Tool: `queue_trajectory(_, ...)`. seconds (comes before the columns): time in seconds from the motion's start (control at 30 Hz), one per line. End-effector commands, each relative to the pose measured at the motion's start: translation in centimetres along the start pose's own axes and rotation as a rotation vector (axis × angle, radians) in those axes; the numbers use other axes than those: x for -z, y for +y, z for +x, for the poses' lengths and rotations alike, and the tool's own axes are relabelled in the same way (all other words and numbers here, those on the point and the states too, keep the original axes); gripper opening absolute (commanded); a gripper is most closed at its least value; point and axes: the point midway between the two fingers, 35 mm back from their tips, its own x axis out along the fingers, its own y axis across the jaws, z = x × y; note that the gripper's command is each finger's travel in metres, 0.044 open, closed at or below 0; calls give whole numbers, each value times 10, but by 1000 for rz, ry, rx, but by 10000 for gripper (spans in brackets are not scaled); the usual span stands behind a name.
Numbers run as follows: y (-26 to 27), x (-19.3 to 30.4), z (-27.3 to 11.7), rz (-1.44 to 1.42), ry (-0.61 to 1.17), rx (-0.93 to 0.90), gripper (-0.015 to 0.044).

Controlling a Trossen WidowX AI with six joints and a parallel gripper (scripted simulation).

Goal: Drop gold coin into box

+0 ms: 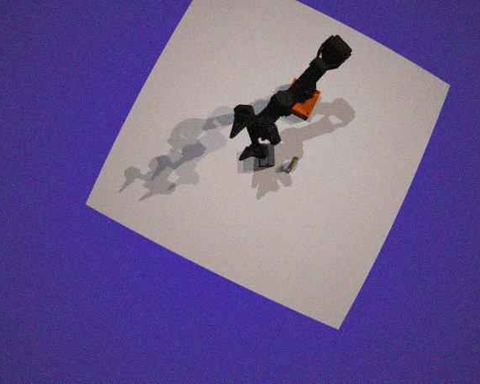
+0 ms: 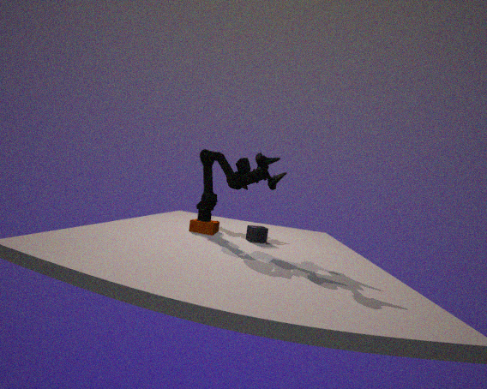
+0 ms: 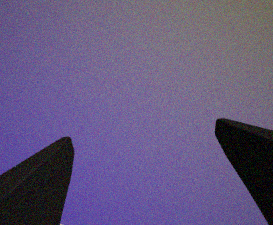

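Box [image 1: 266, 162] [image 2: 256, 234] on the counter [image 1: 221, 237] [image 2: 156, 266], coin [image 1: 294, 164] upright in its holder [image 1: 286, 168], just right of the box from above, arm base [image 1: 308, 111] [image 2: 204, 227] left of the box in the exterior view

tool [image 3: 145, 136]: open | two dark fingertips: well apart | behind: plain violet-grey backdrop

We see a dark grey box [image 1: 270, 161] [image 2: 256, 234] on a pale, pinkish-beige table [image 1: 221, 220] [image 2: 156, 257]. Near the box, we find the coin's [image 1: 294, 163] yellow-gold; above it, our hand [image 1: 235, 149] [image 2: 284, 166] [image 3: 145, 136] is black, its arm's base [image 1: 307, 111] [image 2: 204, 227] orange.
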Motion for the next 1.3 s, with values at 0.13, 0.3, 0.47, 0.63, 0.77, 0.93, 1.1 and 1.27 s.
queue_trajectory(0.13,56,12,14,193,142,-211,269)
queue_trajectory(0.3,134,20,7,424,399,-486,161)
queue_trajectory(0.47,188,14,-22,494,598,-684,161)
queue_trajectory(0.63,224,7,-58,563,836,-830,161)
queue_trajectory(0.77,243,0,-92,604,1061,-909,161)
queue_trajectory(0.93,251,-11,-134,605,1335,-958,161)
queue_trajectory(1.1,246,-24,-173,558,1591,-955,161)
queue_trajectory(1.27,231,-38,-207,475,1816,-909,161)
